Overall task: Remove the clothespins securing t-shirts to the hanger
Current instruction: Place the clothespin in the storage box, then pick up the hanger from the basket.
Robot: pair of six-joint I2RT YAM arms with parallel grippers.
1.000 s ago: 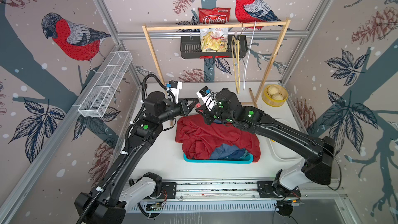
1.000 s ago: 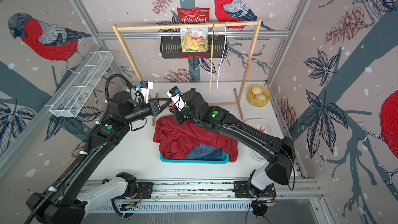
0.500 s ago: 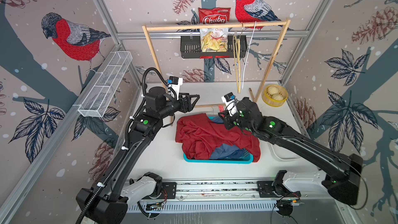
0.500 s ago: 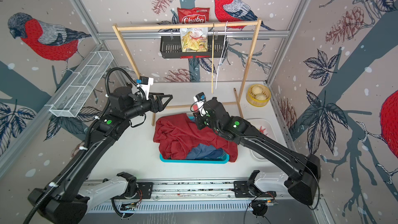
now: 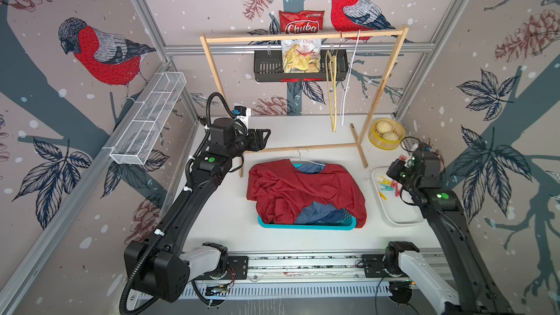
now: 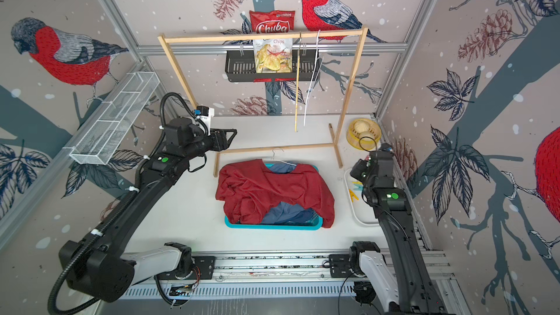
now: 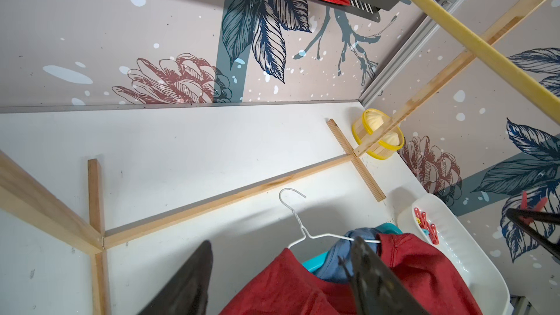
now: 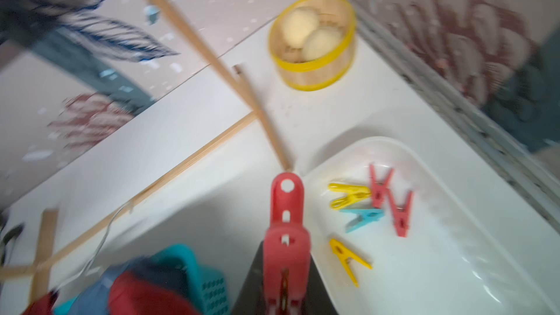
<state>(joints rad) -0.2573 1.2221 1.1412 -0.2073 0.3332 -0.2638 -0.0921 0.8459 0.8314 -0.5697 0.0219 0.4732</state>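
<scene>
Clothespins (image 8: 363, 218) lie at the far right of the table (image 5: 218, 207); everything left of them comes first. On the left wall hangs a wire shelf (image 5: 148, 122). Beside it the left gripper (image 5: 264, 138) hovers above the table near the left post of the wooden rack (image 5: 303, 37), pointing toward the middle. The left wrist view shows its jaws spread wide, holding nothing.

In the middle, in front of the rack's bottom rail, stands a teal basket (image 5: 303, 226). A red shirt (image 5: 303, 189) is heaped over it and spills over both sides. A blue shirt (image 5: 318, 212) shows beneath it at the front and in the neck opening. A white wire hanger (image 7: 300, 227) runs into those necks, its hook reaching out over the table between basket and rail.

Further right, the right gripper (image 8: 285, 277) hovers over the rim of a white tray (image 5: 403, 222). Its jaws are nearly closed on the tail of a red clothespin (image 8: 286, 204), which sticks straight out in front. Five loose pins lie in the tray's far half: two yellow, two red and one light blue. Four of them are bunched together and one yellow lies apart. Behind the tray, in the back corner, sits a yellow steamer (image 5: 385, 138) with two buns.
</scene>
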